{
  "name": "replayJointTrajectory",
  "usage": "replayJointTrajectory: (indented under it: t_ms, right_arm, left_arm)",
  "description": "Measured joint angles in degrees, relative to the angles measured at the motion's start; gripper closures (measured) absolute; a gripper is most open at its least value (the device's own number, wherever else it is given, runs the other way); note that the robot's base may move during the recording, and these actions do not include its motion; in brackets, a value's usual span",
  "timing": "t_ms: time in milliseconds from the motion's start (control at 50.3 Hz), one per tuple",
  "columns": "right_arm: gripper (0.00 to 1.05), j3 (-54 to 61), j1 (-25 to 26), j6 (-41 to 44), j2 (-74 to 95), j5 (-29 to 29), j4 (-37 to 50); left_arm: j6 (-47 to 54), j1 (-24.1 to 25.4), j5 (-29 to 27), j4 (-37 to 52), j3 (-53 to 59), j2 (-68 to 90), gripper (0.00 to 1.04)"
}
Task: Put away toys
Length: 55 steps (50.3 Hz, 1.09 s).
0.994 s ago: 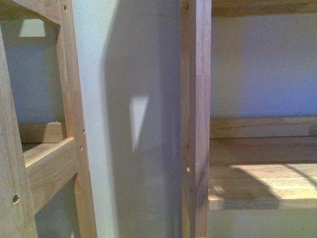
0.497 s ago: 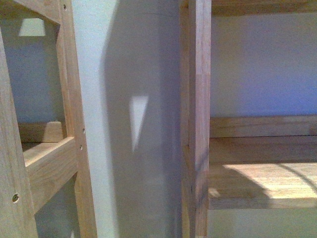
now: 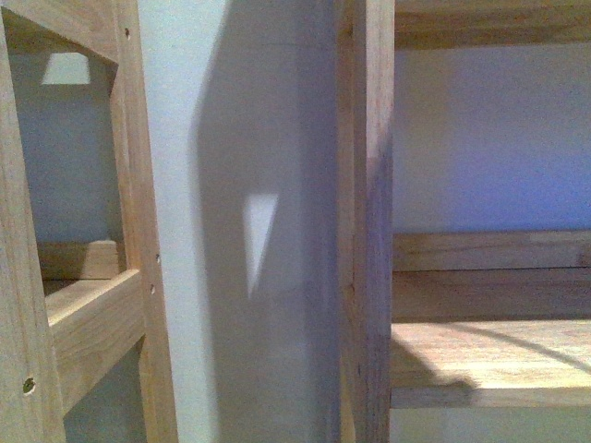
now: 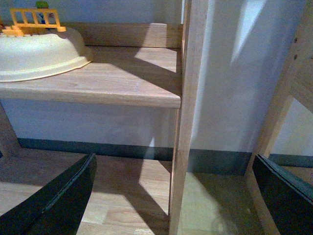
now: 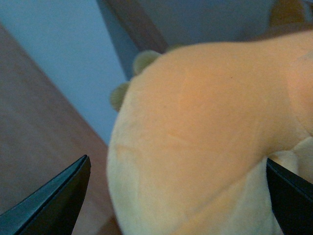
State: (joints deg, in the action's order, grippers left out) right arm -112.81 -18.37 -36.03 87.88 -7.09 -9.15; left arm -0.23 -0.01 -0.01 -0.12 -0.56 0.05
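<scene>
The right gripper [image 5: 176,196] is spread wide, its dark fingers [image 5: 54,200] at either side of the plush [image 5: 205,137], which fills that view, probably lined up for a grasp; contact cannot be judged. The left gripper [image 4: 171,200] is wide open and empty, facing a shelf [image 4: 112,83] holding a cream tray [image 4: 39,54]. The front view shows only shelf posts [image 3: 365,221] and wall; neither arm nor plush appears there.

Home playroom or child's room; wooden shelving [image 3: 365,221]; pale wall [image 3: 231,138]; plastic toys [image 4: 34,19] in cream tray [image 4: 39,54].
</scene>
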Motion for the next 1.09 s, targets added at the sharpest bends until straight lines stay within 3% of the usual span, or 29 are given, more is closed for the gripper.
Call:
replayJointTrajectory:
  t_ms: [398,577,895,1094]
  right_arm:
    - [0.0,14.16,0.39,1.88,-13.4,-1.4,6.71]
    - [0.0,26.43,-1.84,9.22,-22.97,-5.88,12.41]
    - [0.0,43.58,-2.99,14.88,-37.59,-6.45,15.72]
    - [0.0,55.74,-3.96,20.9,-47.08,-9.73,19.39]
  left_arm:
    - [0.0,0.0,0.0,0.0,0.0,0.0,0.06]
    - [0.0,0.0,0.0,0.0,0.0,0.0,0.06]
    - [0.0,0.0,0.0,0.0,0.0,0.0,0.06]
    - [0.0,0.0,0.0,0.0,0.0,0.0,0.06]
